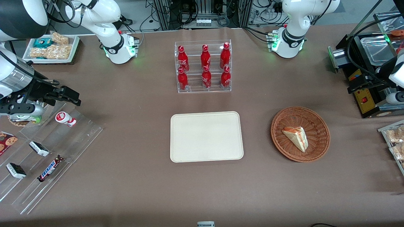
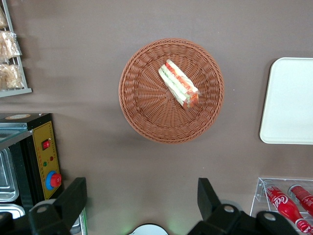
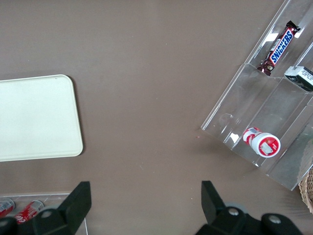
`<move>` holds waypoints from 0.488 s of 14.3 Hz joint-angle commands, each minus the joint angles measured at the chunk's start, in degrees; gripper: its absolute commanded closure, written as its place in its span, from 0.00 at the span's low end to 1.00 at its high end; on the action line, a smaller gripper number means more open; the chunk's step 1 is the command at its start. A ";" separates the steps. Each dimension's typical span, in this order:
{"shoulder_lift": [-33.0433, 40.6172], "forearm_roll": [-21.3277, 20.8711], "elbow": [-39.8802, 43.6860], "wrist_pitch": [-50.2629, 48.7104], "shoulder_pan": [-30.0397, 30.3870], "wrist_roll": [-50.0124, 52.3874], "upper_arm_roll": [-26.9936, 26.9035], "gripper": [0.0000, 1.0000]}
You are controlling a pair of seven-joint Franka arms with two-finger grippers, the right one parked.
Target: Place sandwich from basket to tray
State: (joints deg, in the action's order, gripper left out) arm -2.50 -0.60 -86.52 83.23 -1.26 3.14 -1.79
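Brown table cloth (image 1: 126, 176) carries our tray (image 1: 206, 136) mid-table, bare. Our sandwich (image 1: 296, 137) lies in the basket (image 1: 318, 123) toward the working arm's end. We hold the gripper (image 2: 142, 205) wide apart above the table, gripping nothing.

Brown cloth-covered table (image 1: 132, 189); grey floor (image 1: 151, 14) with cable tangle (image 1: 221, 12), possibly metal framing; even overhead light.

"SNICKERS" on snack bar (image 1: 50, 169).
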 commanded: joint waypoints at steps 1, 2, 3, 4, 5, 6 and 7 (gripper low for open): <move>-0.49 -0.28 0.74 0.26 -0.23 -0.85 -0.67 0.00; -0.75 -0.19 0.48 1.05 -0.23 -0.68 -0.67 0.00; -1.97 -0.37 0.04 2.01 -0.32 -0.50 -0.67 0.00; -3.20 -0.54 -1.01 2.19 -0.49 -0.16 -0.59 0.00; -4.35 -0.63 -3.45 3.68 -0.76 0.20 -0.50 0.00; -4.70 -0.55 -7.48 7.52 -1.02 2.11 -0.41 0.00; -4.88 -0.63 -11.35 12.43 -1.11 6.05 -0.06 0.00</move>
State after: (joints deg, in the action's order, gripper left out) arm -6.48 -0.64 -91.45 88.99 -1.42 4.55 -1.95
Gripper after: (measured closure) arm 0.000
